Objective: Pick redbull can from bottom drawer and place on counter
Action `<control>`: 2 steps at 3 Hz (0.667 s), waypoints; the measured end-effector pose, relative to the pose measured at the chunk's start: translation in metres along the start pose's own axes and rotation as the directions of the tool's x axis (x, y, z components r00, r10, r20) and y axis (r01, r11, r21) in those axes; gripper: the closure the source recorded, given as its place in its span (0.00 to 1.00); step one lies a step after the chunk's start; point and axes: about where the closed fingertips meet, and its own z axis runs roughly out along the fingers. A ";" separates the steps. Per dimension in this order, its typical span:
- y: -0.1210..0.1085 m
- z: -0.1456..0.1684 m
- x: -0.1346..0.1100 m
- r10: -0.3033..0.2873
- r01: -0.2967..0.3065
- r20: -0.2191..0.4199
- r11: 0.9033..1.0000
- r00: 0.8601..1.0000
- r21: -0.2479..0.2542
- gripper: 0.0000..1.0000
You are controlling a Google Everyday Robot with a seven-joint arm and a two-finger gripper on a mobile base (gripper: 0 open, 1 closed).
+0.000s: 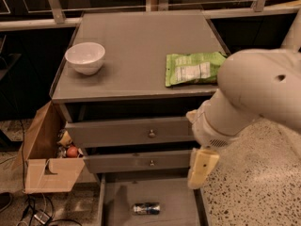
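The redbull can (146, 208) lies on its side in the open bottom drawer (181, 211), near the drawer's middle. The counter (136, 46) is the grey top of the cabinet above. My arm comes in from the right, its white bulk covering the cabinet's right side. My gripper (201, 167) hangs pointing down at the right edge of the bottom drawer, above and to the right of the can, clear of it. Only its pale cream side shows.
A white bowl (85, 57) stands at the counter's left and a green snack bag (194, 68) at its right. Two upper knobbed drawers (151, 133) are partly out. An open cardboard box (47, 154) with small items sits on the floor at the left.
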 end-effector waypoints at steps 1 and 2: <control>0.020 0.058 -0.013 0.008 -0.006 0.045 0.999 0.999 -0.041 0.00; 0.032 0.110 -0.030 0.014 -0.007 0.090 0.996 0.996 -0.084 0.00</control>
